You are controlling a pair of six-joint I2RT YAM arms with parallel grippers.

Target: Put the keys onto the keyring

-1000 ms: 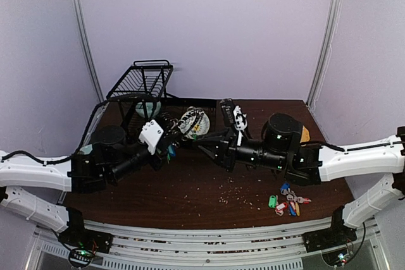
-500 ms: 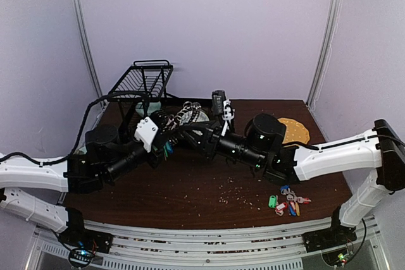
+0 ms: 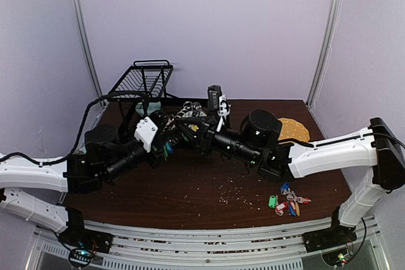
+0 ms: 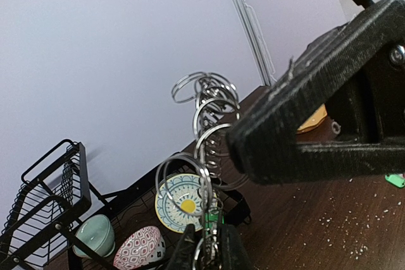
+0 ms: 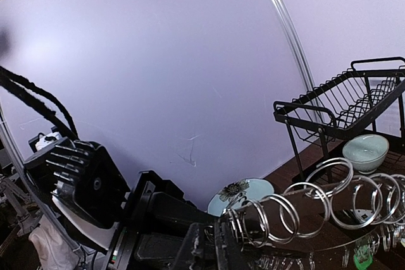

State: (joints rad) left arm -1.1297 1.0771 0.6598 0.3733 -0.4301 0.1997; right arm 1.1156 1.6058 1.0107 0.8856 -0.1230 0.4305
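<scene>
The keyring (image 3: 190,116) is held above the table (image 3: 190,210), just above centre in the top view, between the 2 grippers. In the left wrist view its silver rings (image 4: 209,128) rise in a curved row from bottom centre to mid-frame. In the right wrist view the same rings (image 5: 316,210) run along the lower edge toward the right. Blue and green tags (image 3: 168,150) hang below it, beside the left gripper (image 3: 174,132). The left gripper's jaws are clenched on the keyring at bottom centre of its own view (image 4: 205,251), next to a green tag (image 4: 211,219). The right gripper (image 3: 197,133) meets the keyring from the right. Its fingers (image 4: 304,118) lie pressed together in a wedge with the tip against the rings, and whether a ring sits between them cannot be told. The keys (image 3: 288,202), a small bunch with coloured tags, lie on the table at lower right of the top view, well apart from both grippers. Crumbs (image 3: 231,188) are scattered at centre. A black wire dish rack (image 3: 142,80) stands at upper left. A round orange plate (image 3: 292,129) lies right of centre. The left wrist view shows a yellow-centred plate (image 4: 180,202), a pink-patterned bowl (image 4: 142,245) and a pale green bowl (image 4: 95,235) at lower left
</scene>
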